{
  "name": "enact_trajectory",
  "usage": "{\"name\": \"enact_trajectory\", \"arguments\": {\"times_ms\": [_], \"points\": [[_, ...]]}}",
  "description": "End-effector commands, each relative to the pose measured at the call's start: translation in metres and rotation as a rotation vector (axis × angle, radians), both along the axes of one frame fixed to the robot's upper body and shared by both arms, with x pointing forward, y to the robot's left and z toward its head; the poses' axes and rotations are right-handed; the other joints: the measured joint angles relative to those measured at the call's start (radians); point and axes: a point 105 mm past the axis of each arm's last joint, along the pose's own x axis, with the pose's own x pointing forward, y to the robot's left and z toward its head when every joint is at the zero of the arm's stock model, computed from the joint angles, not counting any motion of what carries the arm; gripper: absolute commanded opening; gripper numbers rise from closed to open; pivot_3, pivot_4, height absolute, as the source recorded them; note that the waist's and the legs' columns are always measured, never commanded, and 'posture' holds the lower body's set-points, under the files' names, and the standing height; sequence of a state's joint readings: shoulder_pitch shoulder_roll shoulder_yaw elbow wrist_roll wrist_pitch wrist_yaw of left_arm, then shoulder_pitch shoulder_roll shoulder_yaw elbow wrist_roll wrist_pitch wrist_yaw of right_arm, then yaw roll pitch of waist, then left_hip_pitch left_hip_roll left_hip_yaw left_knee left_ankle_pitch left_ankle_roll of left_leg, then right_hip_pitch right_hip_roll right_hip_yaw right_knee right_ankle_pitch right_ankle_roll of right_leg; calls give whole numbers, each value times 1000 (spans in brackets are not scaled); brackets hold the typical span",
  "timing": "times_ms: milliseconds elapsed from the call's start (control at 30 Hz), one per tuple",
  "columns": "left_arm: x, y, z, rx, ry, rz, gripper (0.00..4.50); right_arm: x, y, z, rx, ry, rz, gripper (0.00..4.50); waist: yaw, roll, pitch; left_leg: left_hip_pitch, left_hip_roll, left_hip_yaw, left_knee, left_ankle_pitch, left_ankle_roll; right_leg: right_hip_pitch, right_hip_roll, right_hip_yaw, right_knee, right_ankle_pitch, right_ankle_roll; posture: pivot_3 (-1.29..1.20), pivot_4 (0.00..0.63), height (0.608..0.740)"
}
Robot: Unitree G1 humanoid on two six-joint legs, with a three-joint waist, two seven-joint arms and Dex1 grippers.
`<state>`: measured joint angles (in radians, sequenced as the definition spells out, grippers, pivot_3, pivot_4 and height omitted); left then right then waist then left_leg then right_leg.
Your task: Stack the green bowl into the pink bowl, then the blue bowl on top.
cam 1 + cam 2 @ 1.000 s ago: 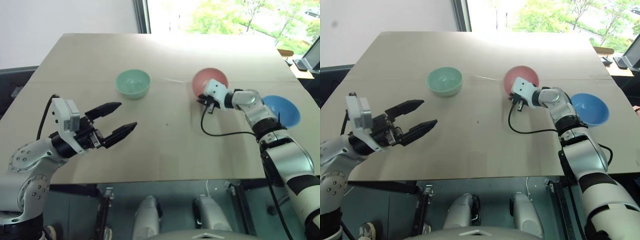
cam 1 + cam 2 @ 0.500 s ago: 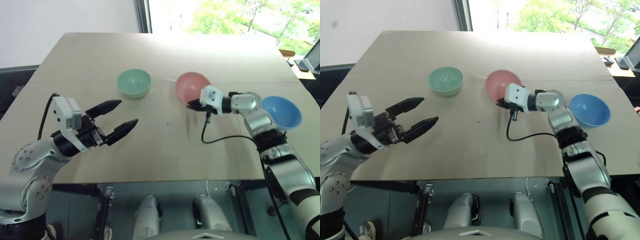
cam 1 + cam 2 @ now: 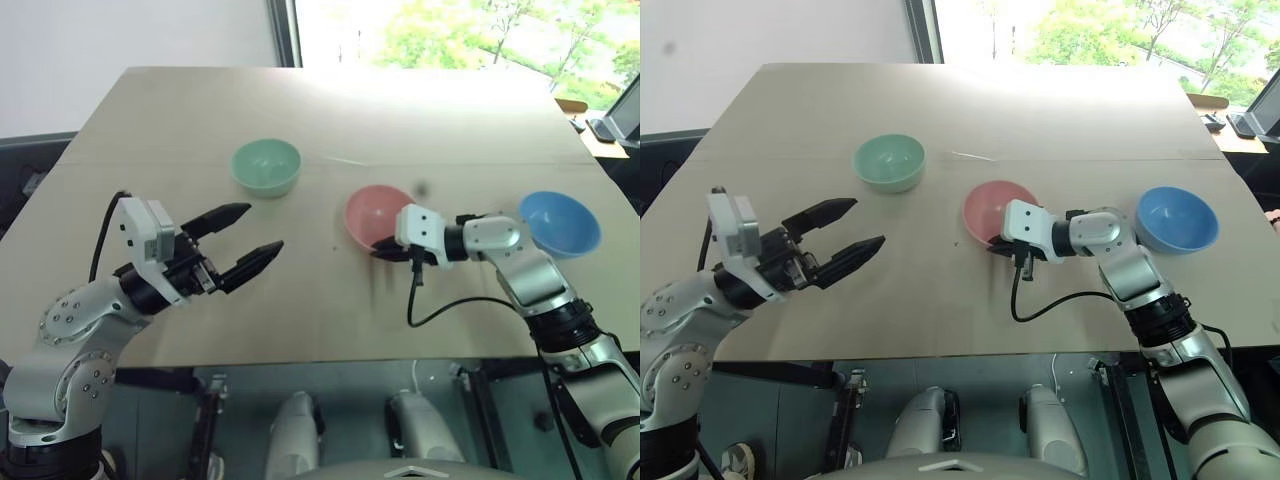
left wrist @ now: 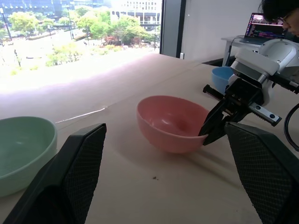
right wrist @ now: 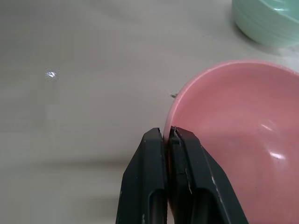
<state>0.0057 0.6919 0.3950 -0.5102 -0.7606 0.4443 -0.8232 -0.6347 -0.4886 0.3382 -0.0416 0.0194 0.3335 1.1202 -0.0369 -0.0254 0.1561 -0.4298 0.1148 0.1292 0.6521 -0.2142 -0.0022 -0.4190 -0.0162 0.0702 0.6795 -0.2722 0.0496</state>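
Nearest, at about eight o'clock, the left gripper (image 3: 248, 240) hangs over the tan wooden table (image 3: 300, 320) with fingers spread wide, holding nothing, probably ready for the round mint-green plastic bowl (image 3: 266, 166) at eleven o'clock. At centre the right gripper (image 5: 169, 140) pinches the near rim of the salmon-pink plastic bowl (image 3: 375, 214), likely positioning it as the stack's base. The sky-blue plastic bowl (image 3: 560, 224) waits at three o'clock.

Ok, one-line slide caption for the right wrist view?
Right tool shut on the pink bowl rim, green bowl beyond.
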Motion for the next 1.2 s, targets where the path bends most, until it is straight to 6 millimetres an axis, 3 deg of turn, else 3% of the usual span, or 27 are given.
{"name": "enact_trajectory", "arguments": {"times_ms": [33,167,267,400,500,633,833,1033,1067,1133,1167,1200], "points": [[-1,0,5,9,-35,-1,4319,-11,5,14,14,11,35,1318,2,0,0,0,0,0,0,0,0,0,0,0,0,0,0,0,150,740],[2,1,4,7,-35,-2,4319,-20,8,16,24,42,46,3148,3,0,0,0,0,0,0,0,0,0,0,0,0,0,0,0,150,740],[9,2,3,19,-47,27,4319,-21,8,32,110,3,15,4455,5,0,0,0,0,0,0,0,0,0,0,0,0,0,0,0,150,740],[38,15,4,110,-81,208,4319,-21,-3,61,268,-56,-66,4487,13,0,0,0,0,-1,0,0,0,0,0,-1,0,0,0,0,150,740],[62,19,4,277,-111,317,4319,-26,-21,79,388,-74,-123,4487,26,-1,-1,-1,-1,-2,0,0,0,1,0,-1,-1,0,0,0,150,740],[99,24,0,581,-103,375,4319,-22,-48,87,433,-134,-241,4487,39,-2,-1,-1,-1,-2,0,0,0,1,0,-2,-1,0,0,0,150,740],[149,6,-12,838,-115,291,4319,-14,-59,91,443,-224,-334,4487,42,-2,-1,-2,-1,-2,0,0,0,0,0,-2,-1,0,0,0,150,740],[175,-23,-23,1003,-184,198,4319,-17,-59,89,444,-255,-366,4487,51,-2,-1,-4,-2,-1,0,0,0,-1,0,-1,-2,0,0,0,150,740],[178,-25,-23,1022,-191,192,3804,-18,-59,89,445,-258,-370,4500,51,-2,-1,-4,-2,-1,0,0,0,-1,0,-1,-3,0,0,0,150,740],[182,-29,-23,1044,-209,169,3416,-20,-61,88,444,-262,-378,4500,49,-2,-1,-4,-2,-1,0,0,0,-1,0,-1,-3,0,0,0,150,740],[184,-31,-21,1045,-216,162,2844,-21,-62,87,443,-263,-382,4500,48,-2,-1,-4,-1,-1,0,0,0,-2,0,-1,-3,0,0,0,150,740],[185,-33,-20,1046,-219,156,2587,-23,-64,86,439,-266,-388,4500,48,-2,-1,-4,-1,-1,0,0,0,-2,0,-1,-2,0,0,0,150,740]]}}
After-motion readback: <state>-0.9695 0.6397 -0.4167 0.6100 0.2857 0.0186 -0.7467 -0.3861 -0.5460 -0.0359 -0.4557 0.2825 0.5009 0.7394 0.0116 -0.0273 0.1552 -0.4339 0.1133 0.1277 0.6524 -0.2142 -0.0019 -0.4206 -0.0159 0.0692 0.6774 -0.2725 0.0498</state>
